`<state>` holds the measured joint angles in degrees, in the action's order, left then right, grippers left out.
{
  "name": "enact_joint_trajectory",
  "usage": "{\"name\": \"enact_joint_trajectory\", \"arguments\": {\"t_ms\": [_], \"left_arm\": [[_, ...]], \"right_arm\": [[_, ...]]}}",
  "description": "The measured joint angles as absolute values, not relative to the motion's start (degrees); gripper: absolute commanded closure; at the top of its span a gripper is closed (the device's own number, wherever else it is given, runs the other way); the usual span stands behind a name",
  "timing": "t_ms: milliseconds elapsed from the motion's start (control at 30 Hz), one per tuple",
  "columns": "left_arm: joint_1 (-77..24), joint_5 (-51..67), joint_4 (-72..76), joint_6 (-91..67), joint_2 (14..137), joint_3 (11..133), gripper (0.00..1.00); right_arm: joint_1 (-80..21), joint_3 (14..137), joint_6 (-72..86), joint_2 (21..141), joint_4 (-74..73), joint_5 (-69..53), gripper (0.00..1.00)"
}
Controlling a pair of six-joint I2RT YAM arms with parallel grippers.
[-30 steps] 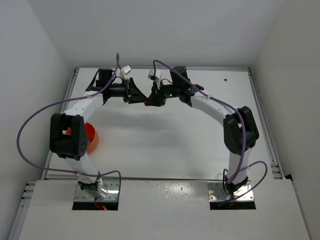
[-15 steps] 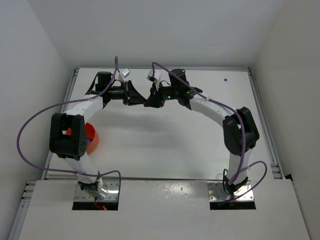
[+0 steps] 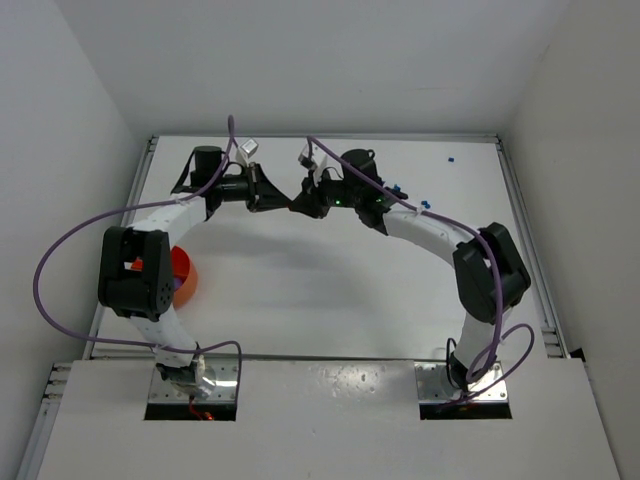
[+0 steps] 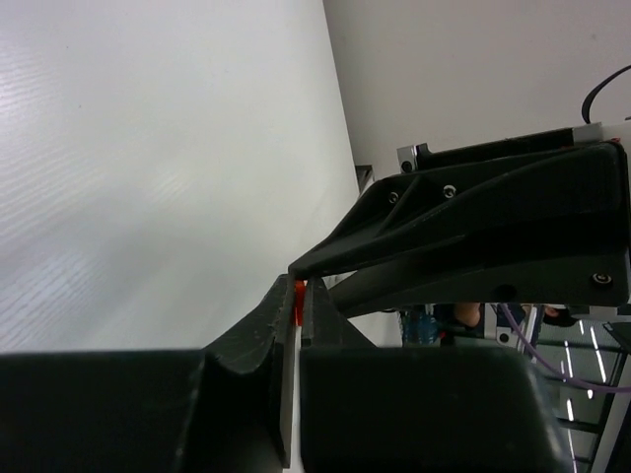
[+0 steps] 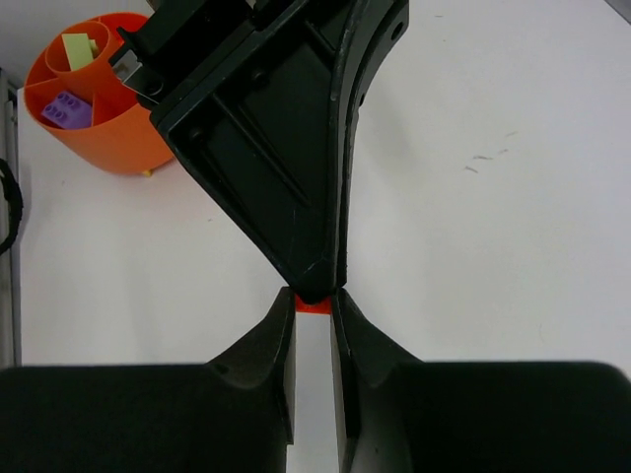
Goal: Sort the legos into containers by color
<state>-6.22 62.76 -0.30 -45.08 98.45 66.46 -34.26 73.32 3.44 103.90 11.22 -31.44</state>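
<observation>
Your left gripper (image 4: 299, 288) and right gripper (image 5: 313, 299) meet tip to tip over the far middle of the table (image 3: 330, 290). Each has its jaws pinched almost closed on the same tiny orange lego (image 5: 314, 305). The orange bowl (image 5: 118, 148) sits well apart, near the left arm's elbow. It holds a purple lego (image 5: 67, 108) and a yellow-green lego (image 5: 79, 49) in separate compartments. You have blue legos (image 3: 425, 205) lying loose at the far right.

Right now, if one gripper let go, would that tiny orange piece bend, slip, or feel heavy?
Probably stiff: the orange lego shows no bending while pinched between the left gripper and right gripper. Likely very light, being far smaller than either fingertip. It might slip easily, since only a sliver sits between the tips.
</observation>
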Motion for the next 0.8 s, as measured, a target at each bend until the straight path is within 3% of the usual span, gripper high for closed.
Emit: {"name": "enact_joint_trajectory", "arguments": {"t_ms": [67, 100, 167, 367, 567, 800], "left_arm": [[-6.2, 62.6, 0.0, -45.3, 98.5, 66.5, 1.00], [-6.2, 62.6, 0.2, -45.3, 98.5, 66.5, 1.00], [-6.2, 62.7, 0.2, -45.1, 98.4, 66.5, 1.00], [-5.0, 62.6, -6.8, -40.4, 98.0, 68.0, 1.00], [2.0, 55.7, -20.3, -29.4, 95.2, 72.4, 1.00], [15.5, 39.0, -36.3, -14.2, 90.5, 80.7, 1.00]], "right_arm": [[-34.3, 73.1, 3.6, 103.7, 11.5, -30.9, 0.91], [-34.3, 73.1, 3.7, 103.6, 11.6, -30.7, 0.79], [-34.3, 73.1, 4.3, 103.5, 11.7, -30.6, 0.65], [-34.2, 73.1, 3.9, 102.8, 13.7, -30.2, 0.46], [-32.7, 71.5, 0.8, 95.3, 12.6, -27.8, 0.37], [-31.6, 77.8, -5.0, 95.8, -1.9, -23.0, 0.37]]}}
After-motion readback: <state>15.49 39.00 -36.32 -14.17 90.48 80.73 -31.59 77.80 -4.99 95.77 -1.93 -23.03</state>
